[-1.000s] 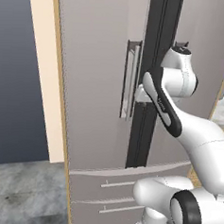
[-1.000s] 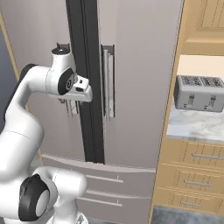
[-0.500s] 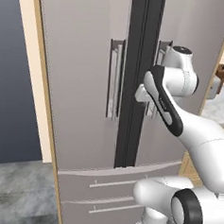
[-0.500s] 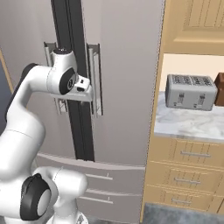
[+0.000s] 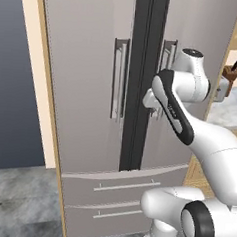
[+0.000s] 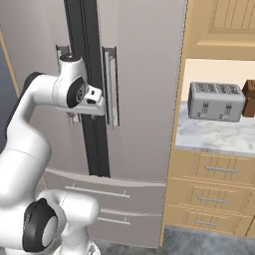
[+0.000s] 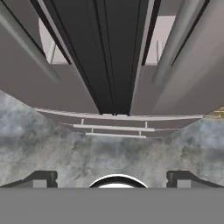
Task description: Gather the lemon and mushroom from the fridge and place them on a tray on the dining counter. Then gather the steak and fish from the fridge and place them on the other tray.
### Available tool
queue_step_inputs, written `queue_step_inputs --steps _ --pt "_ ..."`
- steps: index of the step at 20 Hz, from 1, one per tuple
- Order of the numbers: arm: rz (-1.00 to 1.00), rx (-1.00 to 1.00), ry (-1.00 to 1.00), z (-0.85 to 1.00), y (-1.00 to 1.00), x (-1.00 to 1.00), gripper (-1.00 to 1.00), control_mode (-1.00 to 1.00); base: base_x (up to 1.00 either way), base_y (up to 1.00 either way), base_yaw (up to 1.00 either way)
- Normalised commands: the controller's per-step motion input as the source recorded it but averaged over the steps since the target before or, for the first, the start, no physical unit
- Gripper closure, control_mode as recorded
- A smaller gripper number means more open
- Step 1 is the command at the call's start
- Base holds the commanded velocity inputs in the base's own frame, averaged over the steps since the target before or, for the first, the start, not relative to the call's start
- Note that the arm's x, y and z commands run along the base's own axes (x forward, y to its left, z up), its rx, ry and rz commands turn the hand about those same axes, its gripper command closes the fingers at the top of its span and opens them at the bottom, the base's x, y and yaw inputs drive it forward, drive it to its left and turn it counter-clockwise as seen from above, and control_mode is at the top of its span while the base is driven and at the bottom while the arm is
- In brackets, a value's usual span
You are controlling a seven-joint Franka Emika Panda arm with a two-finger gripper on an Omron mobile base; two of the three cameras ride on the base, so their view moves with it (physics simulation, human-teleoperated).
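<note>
- Hand view: claw spread wide, empty, pointing down the closed fridge front.
- Judgement — centre both fingertips around one bar handle before closing; lemon and mushroom presumably inside.

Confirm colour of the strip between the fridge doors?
Black strip, clearest in the left base view.

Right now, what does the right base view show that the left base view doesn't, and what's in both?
The right base view alone shows the whole silver toaster on a marble side counter, with tan wood drawers beneath. The left base view alone shows a dark wall left of the fridge. Both show a knife block at the right edge, the closed fridge, its two bar handles, its bottom drawers, and the arm in front of the black strip.
</note>
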Motion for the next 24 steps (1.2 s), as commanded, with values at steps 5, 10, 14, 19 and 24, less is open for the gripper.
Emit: queue_step_inputs --steps 5,10,14,19,24 --pt "0.00 -0.14 -0.43 0.02 -0.36 -0.32 -1.00 -1.00 0.00 0.00 0.00" --pt "-0.06 -0.13 -0.35 0.20 -0.35 -0.04 -1.00 -1.00 0.00 0.00 0.00" --pt "0.00 0.03 -0.19 0.27 -0.44 0.52 -1.00 -1.00 0.00 0.00 0.00" --pt "0.01 0.11 -0.05 0.47 -0.19 0.63 -1.00 -1.00 0.00 0.00 0.00" --pt "0.05 0.00 -0.06 0.22 0.04 0.34 -1.00 -1.00 0.00 0.00 0.00"
